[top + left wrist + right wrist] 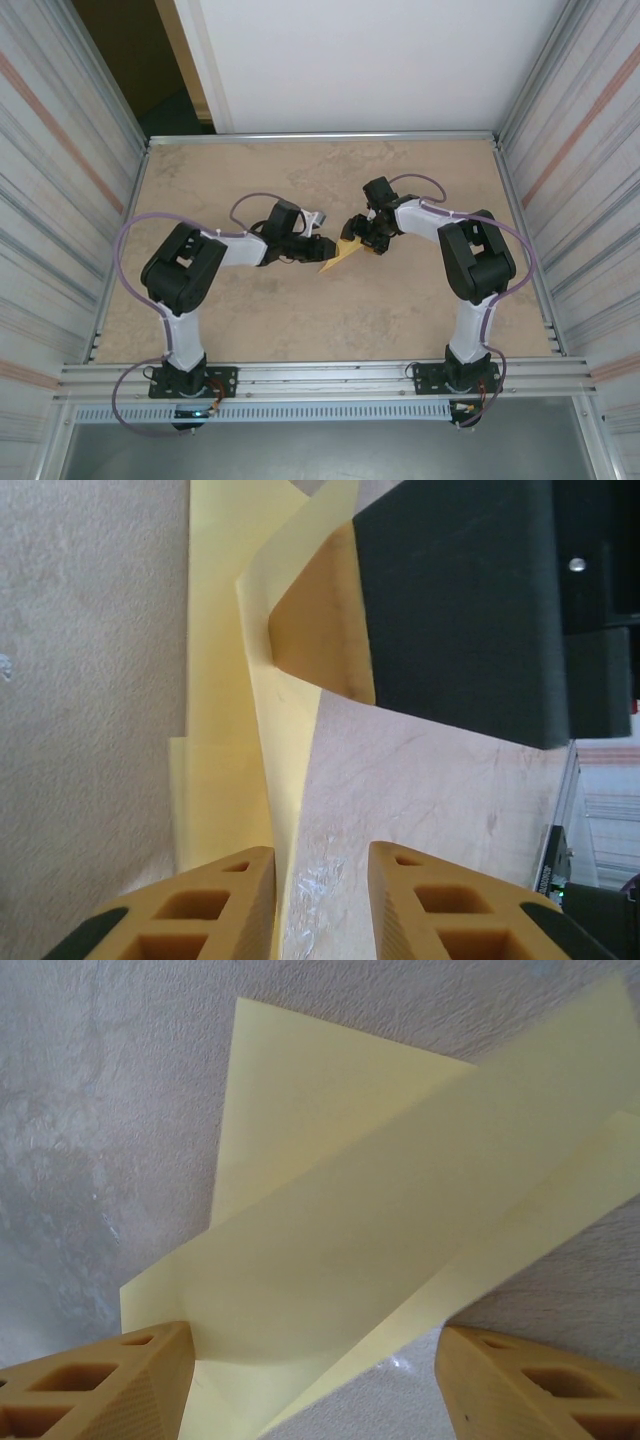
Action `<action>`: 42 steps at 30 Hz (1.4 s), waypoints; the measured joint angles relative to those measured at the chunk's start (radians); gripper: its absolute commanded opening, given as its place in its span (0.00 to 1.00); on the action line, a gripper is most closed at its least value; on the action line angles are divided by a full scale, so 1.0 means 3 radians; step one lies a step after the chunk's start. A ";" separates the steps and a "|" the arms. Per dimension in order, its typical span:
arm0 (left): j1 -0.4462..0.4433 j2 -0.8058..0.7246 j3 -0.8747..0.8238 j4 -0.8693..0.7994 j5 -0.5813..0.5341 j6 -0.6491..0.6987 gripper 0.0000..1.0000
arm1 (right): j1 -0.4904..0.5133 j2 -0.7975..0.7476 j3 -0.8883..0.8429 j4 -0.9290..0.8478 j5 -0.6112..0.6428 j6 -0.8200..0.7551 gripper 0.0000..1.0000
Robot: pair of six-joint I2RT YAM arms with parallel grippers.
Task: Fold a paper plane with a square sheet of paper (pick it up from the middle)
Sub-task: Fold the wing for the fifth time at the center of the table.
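The yellow sheet of paper (338,258) lies mid-table, folded into a narrow pointed paper plane shape with its tip toward the near left. My left gripper (317,248) sits at its left side. In the left wrist view its jaws (320,855) stand a little apart, open, and a raised paper flap (225,730) runs along the left finger. My right gripper (359,240) is over the paper's right end, and one of its fingertips (318,625) presses the flap. In the right wrist view its jaws (315,1335) are wide open astride a lifted fold (380,1220), the left finger touching it.
The beige table (300,320) is boxed in by corrugated walls left and right and a white panel behind. An aluminium rail (330,375) carrying both arm bases runs along the near edge. Bare tabletop lies behind and in front of the grippers.
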 measured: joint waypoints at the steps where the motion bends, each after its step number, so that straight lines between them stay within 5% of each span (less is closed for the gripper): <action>1: 0.0001 -0.0011 -0.0001 -0.0018 -0.0009 0.0020 0.30 | 0.0000 0.0000 0.0000 0.0000 0.0000 0.0000 0.67; 42: -0.0050 0.0070 0.0121 -0.0655 -0.0289 0.0169 0.22 | 0.0000 -0.0017 -0.0097 0.0094 0.0042 0.0032 0.61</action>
